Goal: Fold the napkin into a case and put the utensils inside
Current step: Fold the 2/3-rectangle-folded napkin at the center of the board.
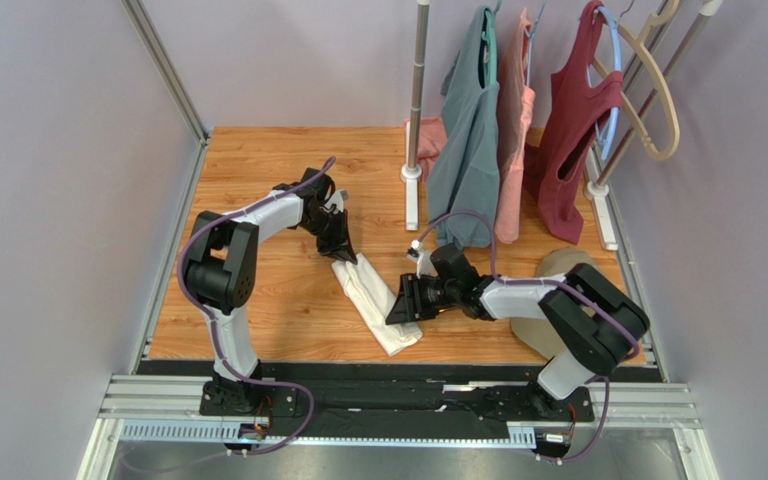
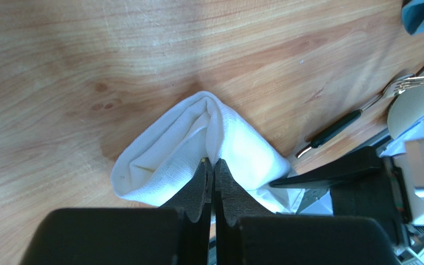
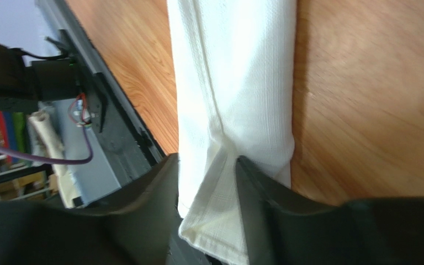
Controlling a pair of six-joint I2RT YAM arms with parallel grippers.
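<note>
A white napkin (image 1: 366,292) lies folded into a long strip, running diagonally across the wooden table (image 1: 258,300). My left gripper (image 1: 346,252) is shut on the strip's far end, pinching a raised fold of the cloth (image 2: 170,149) between its pads (image 2: 213,163). My right gripper (image 1: 403,305) sits over the near end. It is open, and its jaws stand either side of the napkin's hem (image 3: 206,160), with cloth (image 3: 236,72) bunching between them. One of the utensils, a fork (image 2: 352,118) with a dark handle and gold tines, lies on the wood beside the right arm. The arm hides it in the top view.
A clothes rack with several hanging garments (image 1: 473,130) stands at the back right, its white foot (image 1: 411,195) on the table. A tan rounded object (image 1: 558,265) lies under the right arm. The metal rail (image 1: 398,395) runs along the near edge.
</note>
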